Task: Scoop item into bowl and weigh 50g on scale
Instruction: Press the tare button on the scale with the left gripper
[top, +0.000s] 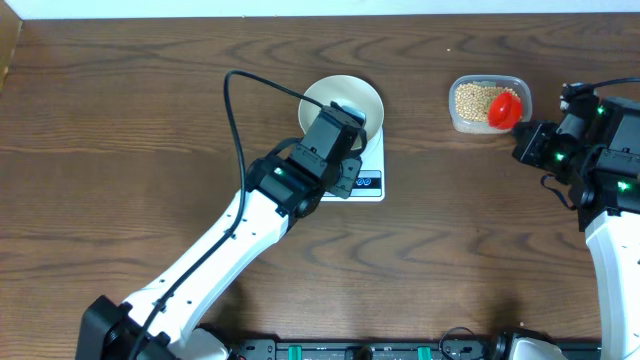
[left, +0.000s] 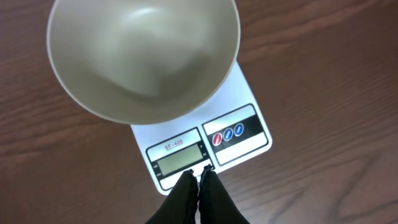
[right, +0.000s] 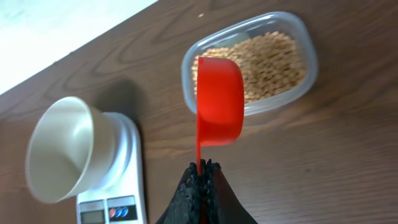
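The off-white bowl (top: 343, 104) stands empty on the white scale (top: 367, 183), also in the left wrist view (bowl (left: 143, 56), scale (left: 205, 143)) and the right wrist view (bowl (right: 62, 146), scale (right: 115, 199)). My left gripper (left: 199, 174) is shut and empty, its tips over the scale's front edge below the display. My right gripper (right: 204, 168) is shut on the handle of a red scoop (right: 219, 102), also seen from overhead (top: 505, 108). The scoop hangs over the near edge of a clear tub of tan beans (right: 267, 59), also in the overhead view (top: 472, 98).
The clear tub (top: 488, 103) sits at the back right of the dark wood table (top: 120, 130). The left arm (top: 250, 240) stretches diagonally from the front left to the scale. A pale edge (right: 62, 25) lies beyond the table's far side.
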